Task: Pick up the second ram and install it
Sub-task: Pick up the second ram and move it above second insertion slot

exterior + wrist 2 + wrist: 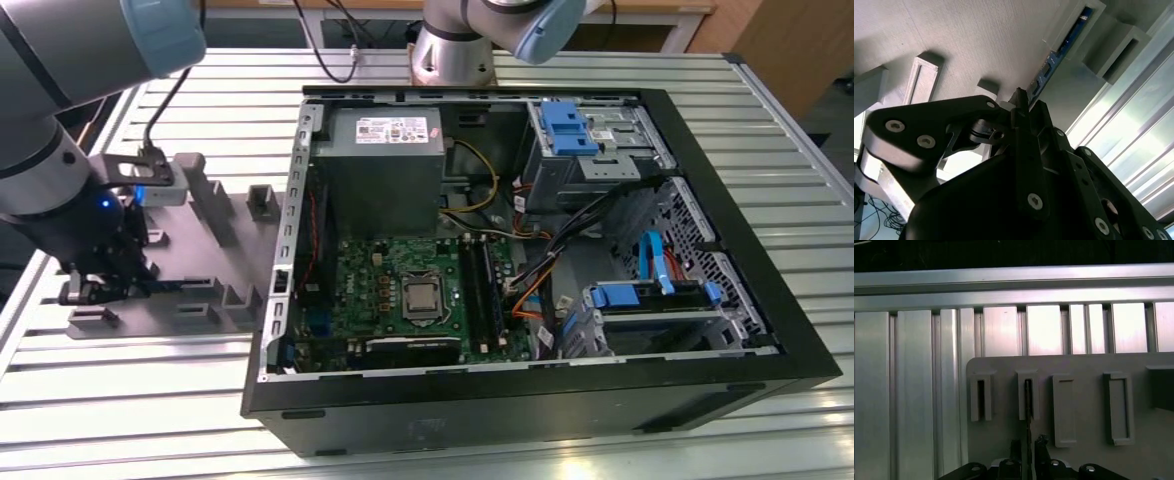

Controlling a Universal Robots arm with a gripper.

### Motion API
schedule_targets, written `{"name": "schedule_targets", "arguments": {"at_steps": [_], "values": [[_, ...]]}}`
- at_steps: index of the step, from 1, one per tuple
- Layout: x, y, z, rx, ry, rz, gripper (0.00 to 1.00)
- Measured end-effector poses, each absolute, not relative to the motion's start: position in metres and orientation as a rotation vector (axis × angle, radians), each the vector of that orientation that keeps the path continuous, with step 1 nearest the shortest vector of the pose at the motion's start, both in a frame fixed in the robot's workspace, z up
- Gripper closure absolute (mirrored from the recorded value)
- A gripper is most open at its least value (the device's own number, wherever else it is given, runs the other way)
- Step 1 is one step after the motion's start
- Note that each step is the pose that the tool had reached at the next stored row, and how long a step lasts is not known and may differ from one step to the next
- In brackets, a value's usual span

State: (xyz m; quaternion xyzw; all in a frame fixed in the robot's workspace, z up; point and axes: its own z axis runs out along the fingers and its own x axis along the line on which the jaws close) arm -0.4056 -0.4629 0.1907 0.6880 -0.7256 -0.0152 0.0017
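Plainly the pick-up step, not yet the installing. Seen with the hand [94,291] low on the grey fixture [214,215] at the exterior view's left, well apart from the open computer case [534,405]. In the first wrist view, the second ram [1028,399] on edge in one narrow slot, right in line with the hand; cannot tell whether clamped on it or set around it. Probably calls for a square hold on the thin edge, no twisting against the slot walls. A neighbouring slot [980,399] and wider pockets [1064,410], apparently bare. Inside the computer case, a motherboard [400,285] with black slot rails [481,290]; filled or not, cannot tell.
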Motion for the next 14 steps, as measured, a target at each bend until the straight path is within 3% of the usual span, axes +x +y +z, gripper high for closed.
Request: {"name": "schedule_targets", "arguments": {"at_steps": [14], "values": [[-0.4049,-0.4615,0.1882,2.159,-2.277,-0.048,0.75]]}}
